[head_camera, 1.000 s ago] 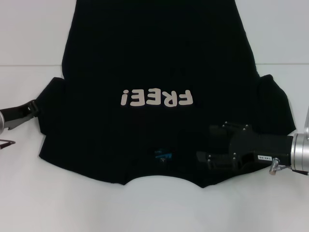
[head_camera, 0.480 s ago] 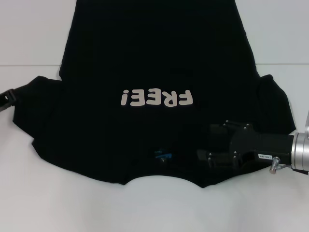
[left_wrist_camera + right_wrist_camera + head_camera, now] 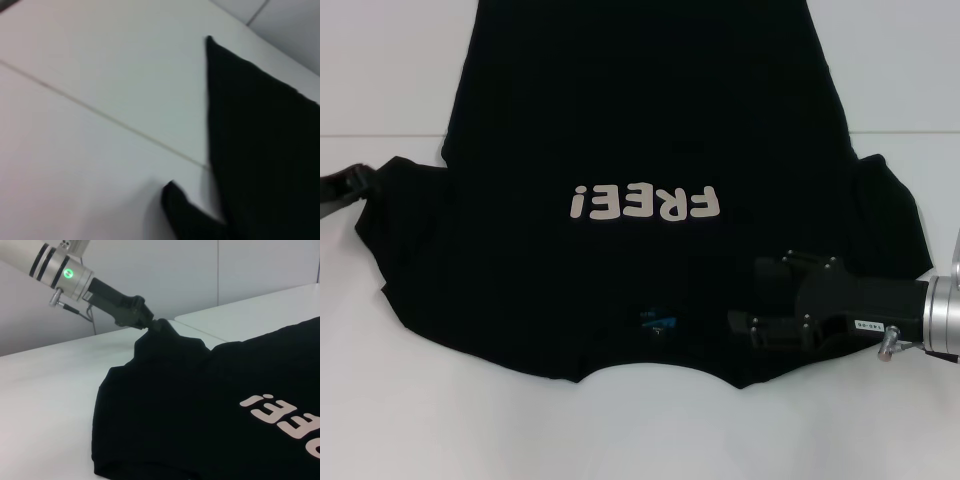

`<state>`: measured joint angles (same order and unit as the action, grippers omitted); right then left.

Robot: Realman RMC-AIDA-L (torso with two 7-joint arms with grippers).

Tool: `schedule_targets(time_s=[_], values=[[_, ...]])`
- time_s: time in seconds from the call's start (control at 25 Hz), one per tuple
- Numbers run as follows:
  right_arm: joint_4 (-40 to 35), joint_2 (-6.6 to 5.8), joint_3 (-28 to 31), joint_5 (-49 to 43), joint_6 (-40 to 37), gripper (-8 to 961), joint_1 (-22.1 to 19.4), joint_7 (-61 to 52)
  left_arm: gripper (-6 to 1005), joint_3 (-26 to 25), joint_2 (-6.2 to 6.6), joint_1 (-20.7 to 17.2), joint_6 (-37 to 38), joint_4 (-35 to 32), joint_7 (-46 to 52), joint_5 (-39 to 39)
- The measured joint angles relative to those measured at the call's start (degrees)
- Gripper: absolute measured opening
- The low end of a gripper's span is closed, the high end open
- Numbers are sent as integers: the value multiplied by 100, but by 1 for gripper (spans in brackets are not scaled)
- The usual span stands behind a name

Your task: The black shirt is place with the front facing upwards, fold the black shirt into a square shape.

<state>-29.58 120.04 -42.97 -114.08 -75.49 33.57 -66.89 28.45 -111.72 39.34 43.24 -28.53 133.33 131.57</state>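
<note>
The black shirt (image 3: 650, 130) lies spread on the white table, front up, with its off-white "FREE!" lettering (image 3: 645, 203) upside down to me and the blue neck label (image 3: 658, 320) near the front edge. At the far left my left gripper (image 3: 348, 186) is shut on the tip of the left sleeve (image 3: 405, 215), which is drawn outward. In the right wrist view the left gripper (image 3: 150, 322) holds that sleeve tip (image 3: 167, 335) slightly raised. My right gripper (image 3: 752, 300) rests over the shirt's right shoulder area beside the collar.
A thin seam (image 3: 380, 135) runs across the white table behind the sleeves. Bare tabletop (image 3: 440, 420) lies in front of the collar and to both sides. The left wrist view shows black cloth (image 3: 260, 150), white table (image 3: 90, 100) and a grey panelled surface beyond the table edge.
The left gripper has taken the left sleeve and pulled it out to the left and a little farther back, unfolding it. The right arm has stayed put.
</note>
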Motion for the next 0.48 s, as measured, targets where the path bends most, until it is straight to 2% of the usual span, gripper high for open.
schedule_targets(time_s=[0.48], values=[[44, 3, 0, 0, -4, 868, -17, 1, 50, 11, 38, 299, 363, -223, 139, 53]])
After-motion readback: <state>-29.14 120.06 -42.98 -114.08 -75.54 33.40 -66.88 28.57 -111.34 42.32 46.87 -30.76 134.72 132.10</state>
